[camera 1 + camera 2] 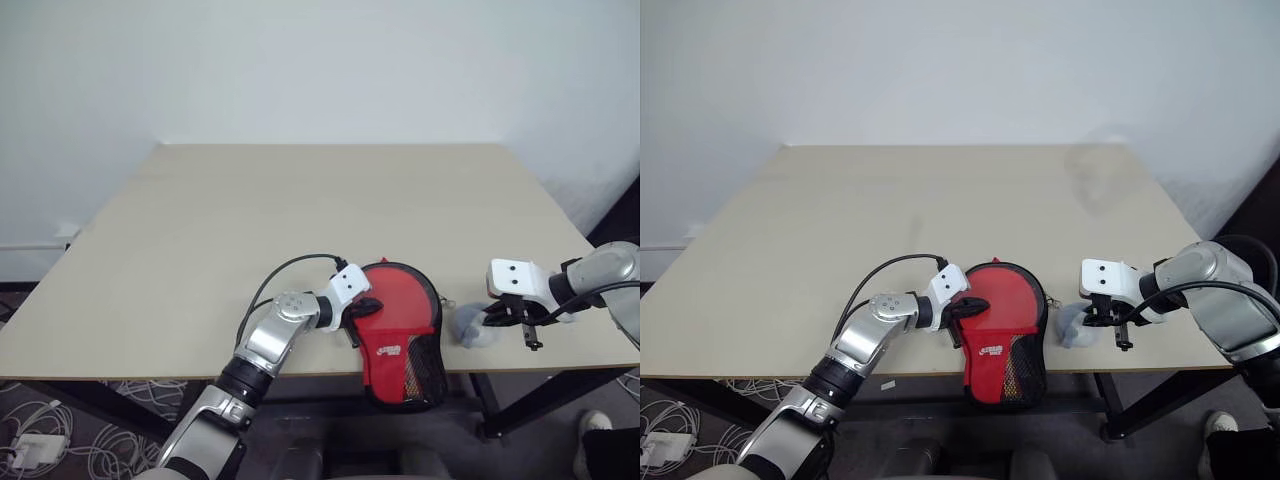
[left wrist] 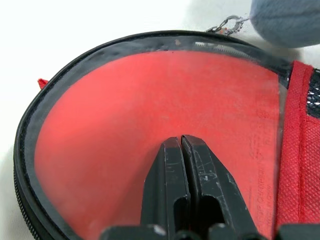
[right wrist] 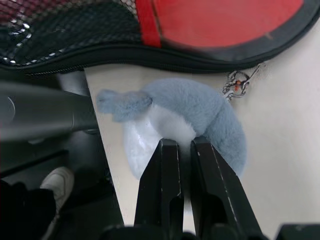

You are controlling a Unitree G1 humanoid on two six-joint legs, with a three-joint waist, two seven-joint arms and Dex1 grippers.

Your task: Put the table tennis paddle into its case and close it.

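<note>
1. The case carries a small white logo on its red outer fabric, low in the centre of the left eye frame; its letters are too small to read.
2. In the left wrist view, faint embossed lettering runs along the red face at the right of the frame, illegible.

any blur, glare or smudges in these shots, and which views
Right eye view: a faint grey smudge over the far right of the table. Left wrist view: a hazy sheen on the case, and the grey plush toy is soft. Right wrist view: that toy's fur and the right gripper look sharp.
</note>
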